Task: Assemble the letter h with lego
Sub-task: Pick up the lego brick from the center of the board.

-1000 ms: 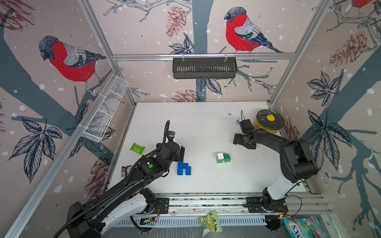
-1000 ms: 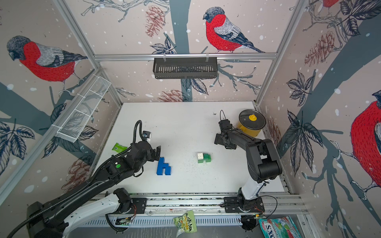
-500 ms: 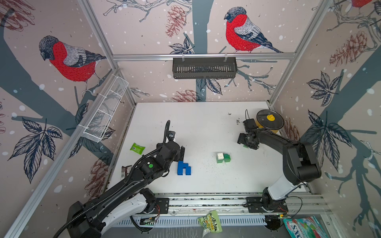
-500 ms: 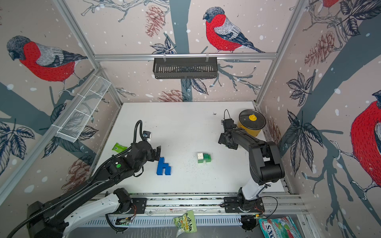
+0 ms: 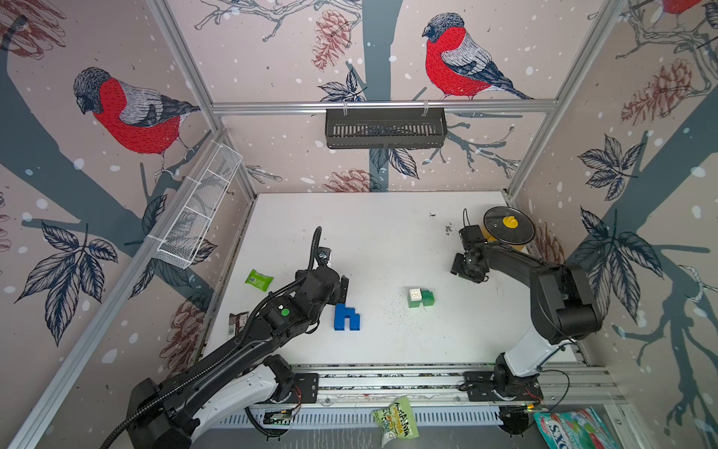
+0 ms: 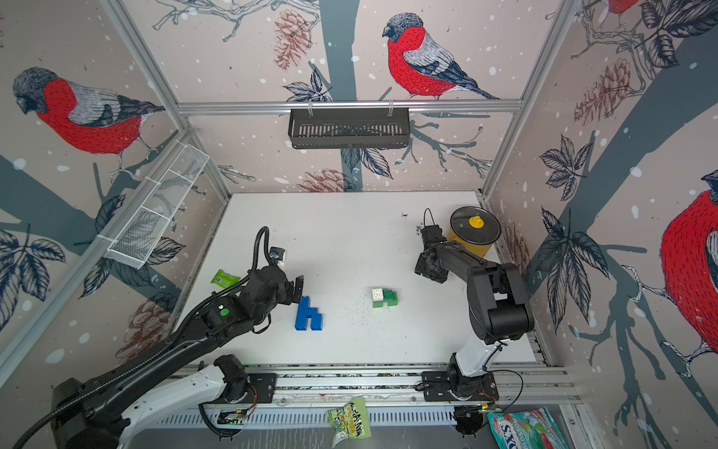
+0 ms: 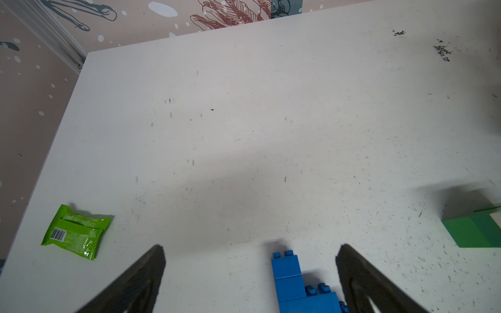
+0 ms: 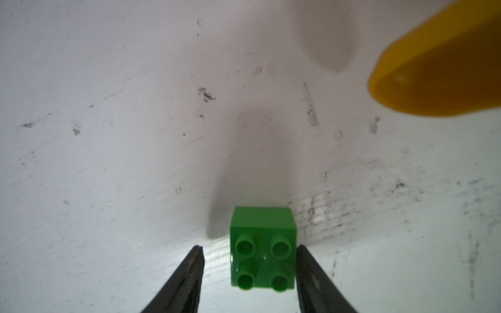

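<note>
White bench under bird-papered walls. My left end effector is spread wide and holds nothing; the blue bricks, joined as an h, lie between its fingers, nearer one. Between both end effectors sits a green and white brick clump. My right end effector straddles a green brick, partly open: one finger touches it, the other stands clear.
</note>
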You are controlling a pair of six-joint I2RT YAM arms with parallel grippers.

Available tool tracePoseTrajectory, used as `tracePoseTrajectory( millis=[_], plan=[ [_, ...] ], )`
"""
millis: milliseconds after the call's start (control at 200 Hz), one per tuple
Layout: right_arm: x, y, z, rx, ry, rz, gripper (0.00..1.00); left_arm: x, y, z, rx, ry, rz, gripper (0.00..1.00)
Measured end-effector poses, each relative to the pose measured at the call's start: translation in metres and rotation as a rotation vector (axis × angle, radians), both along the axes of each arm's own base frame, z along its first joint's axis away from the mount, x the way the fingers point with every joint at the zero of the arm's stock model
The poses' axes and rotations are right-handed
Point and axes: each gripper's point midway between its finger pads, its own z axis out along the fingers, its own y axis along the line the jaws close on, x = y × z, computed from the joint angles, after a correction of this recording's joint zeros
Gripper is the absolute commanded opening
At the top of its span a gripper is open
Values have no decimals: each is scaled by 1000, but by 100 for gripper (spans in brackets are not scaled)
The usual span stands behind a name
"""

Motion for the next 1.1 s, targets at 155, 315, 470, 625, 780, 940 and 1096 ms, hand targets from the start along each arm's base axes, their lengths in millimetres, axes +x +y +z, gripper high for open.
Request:
tracePoseTrajectory(
  millis=[155, 315, 470, 625, 780, 940, 1096],
  plan=[
    [0, -2, 0, -5, 0, -3, 52, 0, 0, 0, 1, 1, 0, 98],
    [0, -5, 0, -14, 0, -12, 49, 0, 0, 0, 1, 1, 0, 99],
    [0, -7, 0, -15, 0, -16, 45, 0, 0, -1, 2, 2, 0, 98],
    [0, -8, 2, -14, -4, -18, 42, 0, 0, -1, 2, 2, 0, 98],
    [0, -8, 2, -14, -3, -19, 38, 0, 0, -1, 4, 3, 0, 99],
    [-1, -9, 2, -15, -2, -19, 37, 0, 0, -1, 3, 3, 0, 98],
    [-1, -9, 1, -15, -5, -19, 34, 0, 0, -1, 4, 3, 1, 98]
  ],
)
